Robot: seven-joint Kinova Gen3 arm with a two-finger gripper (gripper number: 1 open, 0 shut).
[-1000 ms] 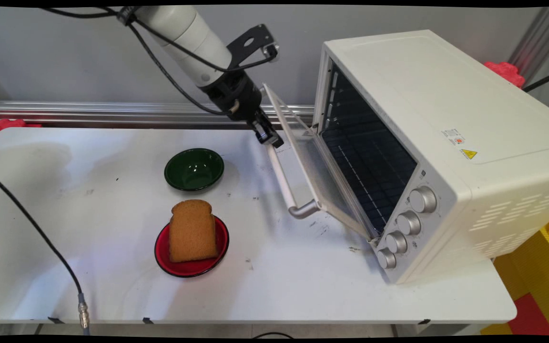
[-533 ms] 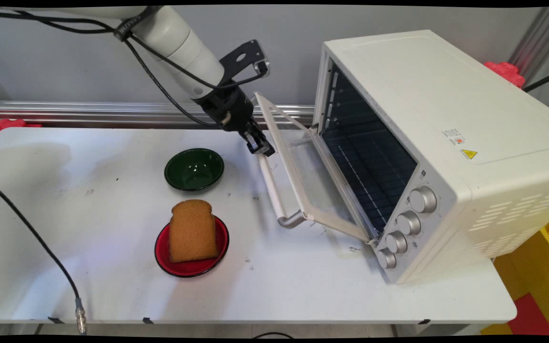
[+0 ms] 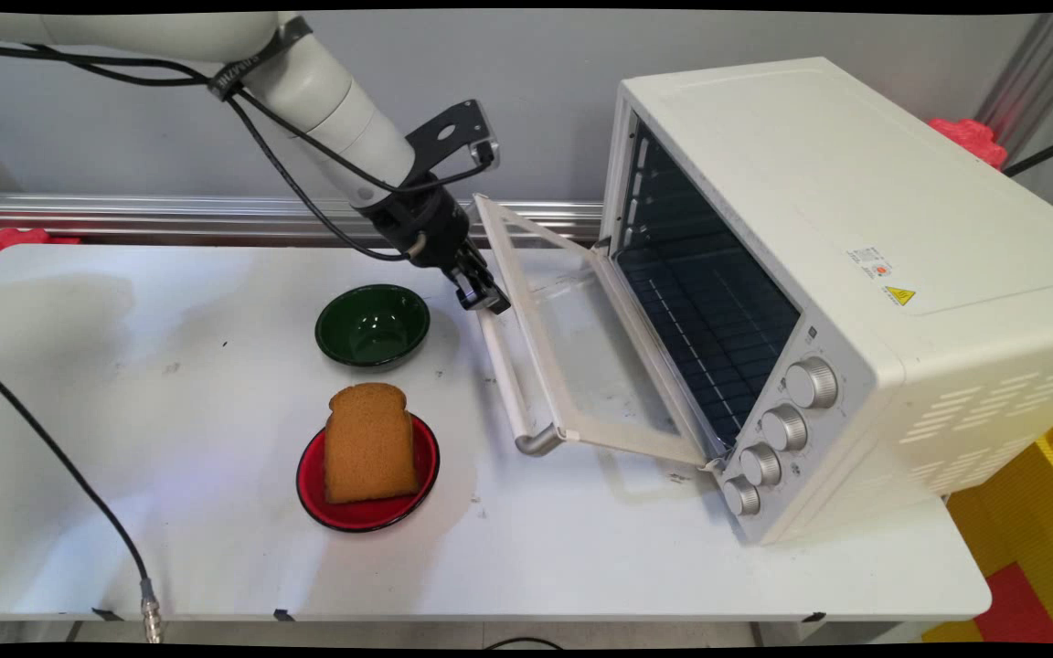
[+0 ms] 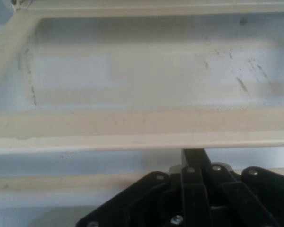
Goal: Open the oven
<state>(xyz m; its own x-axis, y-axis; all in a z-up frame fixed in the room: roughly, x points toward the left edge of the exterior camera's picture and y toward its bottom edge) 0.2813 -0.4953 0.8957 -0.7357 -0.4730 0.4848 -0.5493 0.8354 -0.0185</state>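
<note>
Main view: claw [image 3: 483,299] on oven door handle [image 3: 506,379]

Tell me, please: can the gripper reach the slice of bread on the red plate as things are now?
Probably yes. The bread lies uncovered on the red plate, with nothing above or beside it. The gripper is at the oven door's handle, with bare table between.

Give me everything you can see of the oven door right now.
The oven door is a cream frame around a clear glass pane, hinged at the toaster oven's bottom edge and swung most of the way down, still clear of the table. A pale bar handle runs along its free edge. The end effector sits near the handle's middle.
</note>
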